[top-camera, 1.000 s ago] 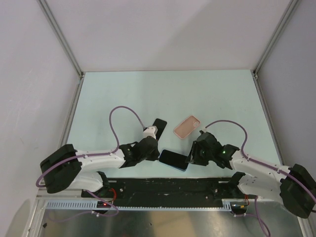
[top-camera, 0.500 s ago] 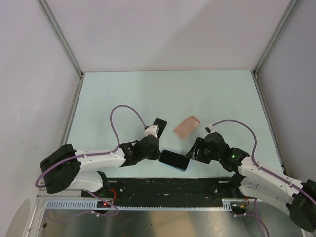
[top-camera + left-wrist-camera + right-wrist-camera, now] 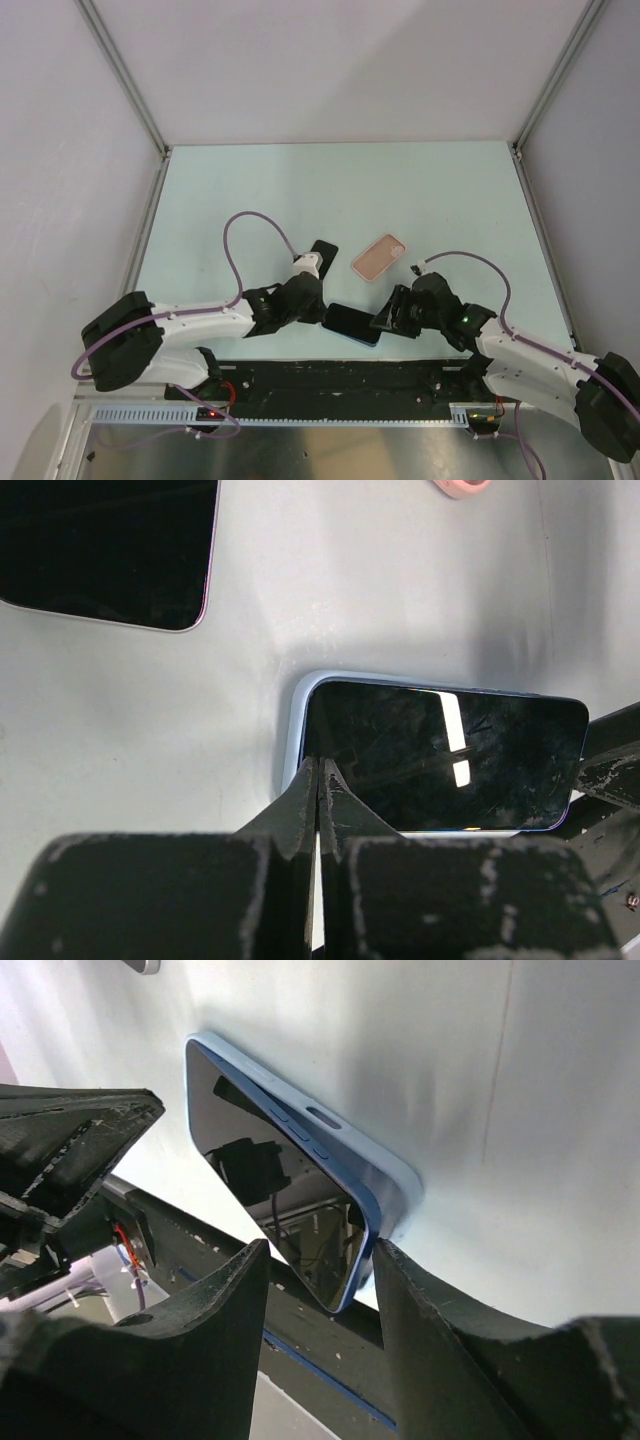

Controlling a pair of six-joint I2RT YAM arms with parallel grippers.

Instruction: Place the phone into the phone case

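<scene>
The phone [image 3: 351,323] lies screen up near the table's front edge, its blue rim showing. My left gripper [image 3: 322,313] is shut and empty, its tips [image 3: 320,772] resting at the phone's [image 3: 440,755] left end. My right gripper [image 3: 384,322] is open with the phone's [image 3: 285,1185] right end between its fingers [image 3: 440,1325]. One finger is close to the blue edge, and no grip shows. The salmon-pink phone case [image 3: 379,257] lies beyond the phone, open side up and empty. Its corner shows in the left wrist view [image 3: 462,486].
An all-black slab [image 3: 322,252] lies left of the case, behind my left gripper, and also shows in the left wrist view [image 3: 110,550]. The black rail [image 3: 340,385] runs along the front edge just below the phone. Pale walls stand at the sides and back.
My right arm changed pose and its gripper edged left around the phone's right end. The phone, the case and my left gripper have stayed where they were.
</scene>
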